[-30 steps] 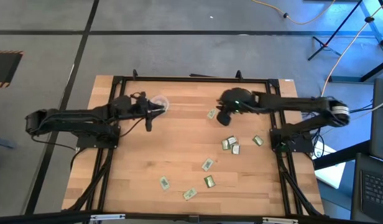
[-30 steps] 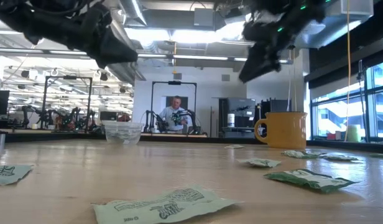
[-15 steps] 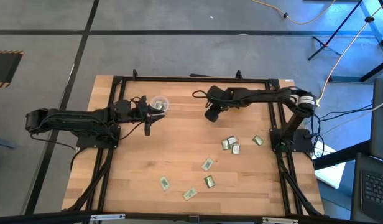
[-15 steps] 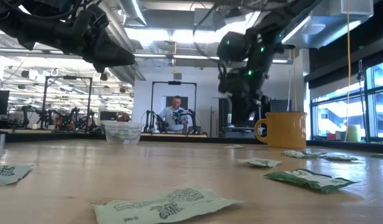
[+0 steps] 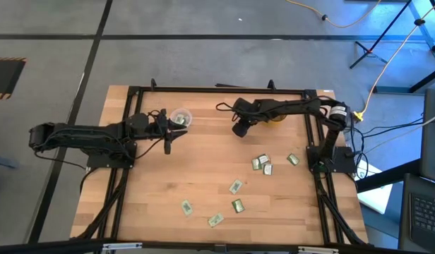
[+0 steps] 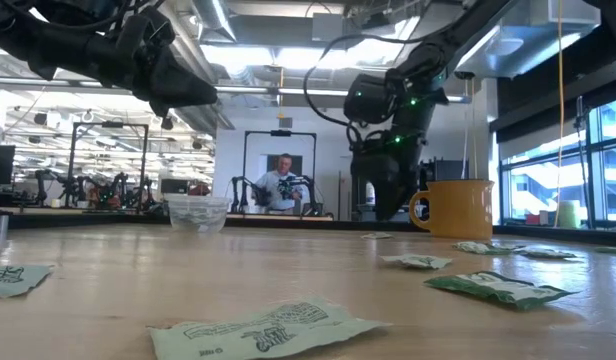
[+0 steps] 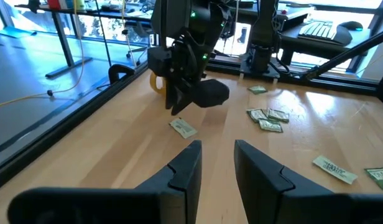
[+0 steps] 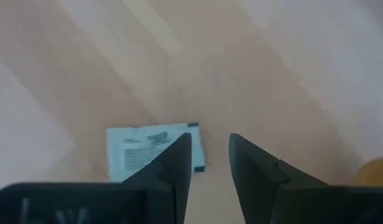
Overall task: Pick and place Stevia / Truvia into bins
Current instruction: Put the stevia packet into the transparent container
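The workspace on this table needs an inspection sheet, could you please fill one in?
Surface: wooden table, bare between items.
Job's things: sachets scattered front right, one under the right gripper; clear cup; amber mug.
Clutter: nothing seen.
Grippers: left gripper open beside the clear cup; right gripper open over a sachet.
Cables: yellow cable on floor.
Surroundings: person seated beyond.

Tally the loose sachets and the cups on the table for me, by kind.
Loose sachets: 9, one of them under the right tool
Clear cup: 1
Amber mug: 1
Total: 11
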